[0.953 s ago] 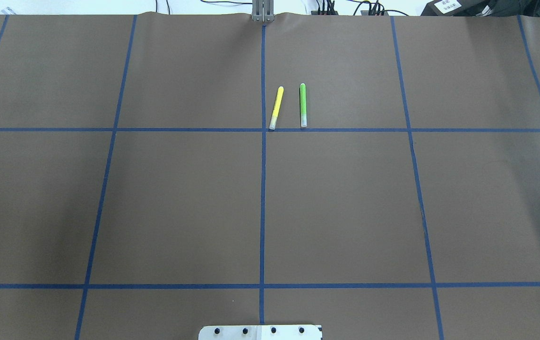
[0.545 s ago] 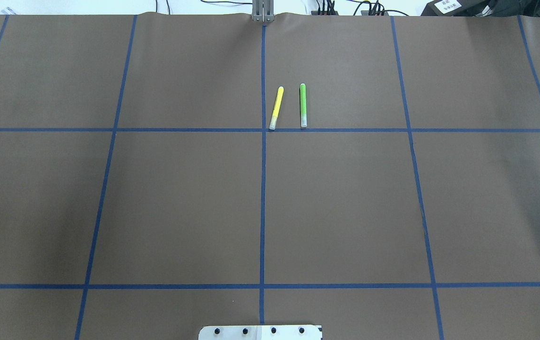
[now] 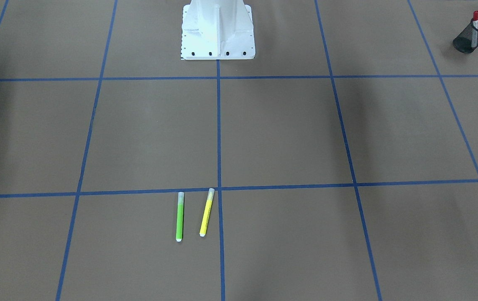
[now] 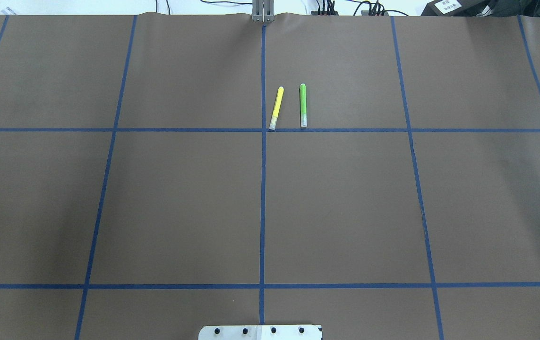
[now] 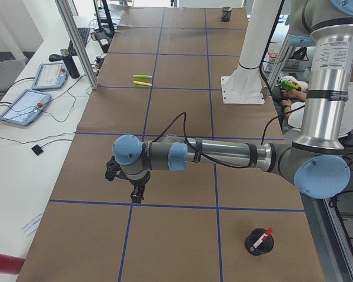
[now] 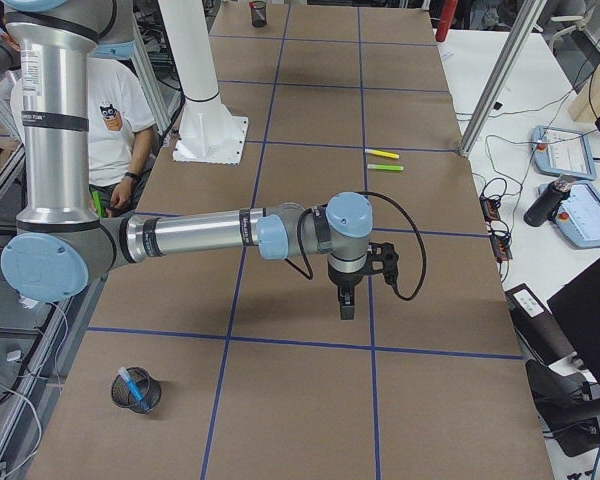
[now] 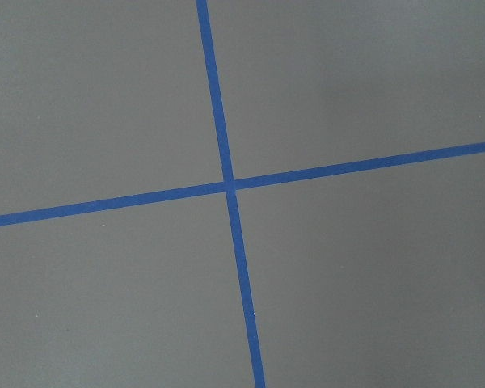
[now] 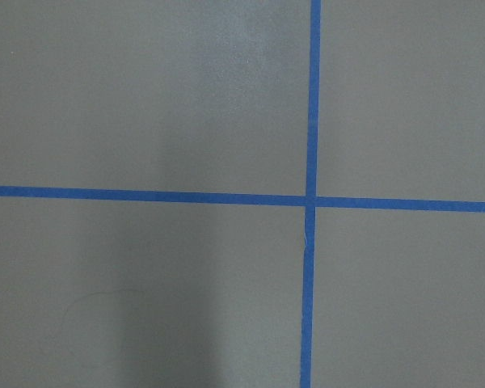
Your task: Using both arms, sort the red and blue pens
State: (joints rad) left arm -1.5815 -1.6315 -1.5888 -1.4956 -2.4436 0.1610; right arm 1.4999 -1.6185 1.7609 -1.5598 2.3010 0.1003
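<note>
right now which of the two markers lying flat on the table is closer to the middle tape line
The yellow marker: it lies slanted right beside the tape line, while the green marker lies straight, farther from it.

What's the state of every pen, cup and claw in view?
Slim green marker: lying flat.
Slim yellow marker: lying flat, apart from the green one.
White red-capped pen: propped in left black mesh cup.
Bright blue pen: propped in right black mesh cup.
Left claw: pointing down, opening unclear.
Right claw: pointing down, opening unclear.
</note>
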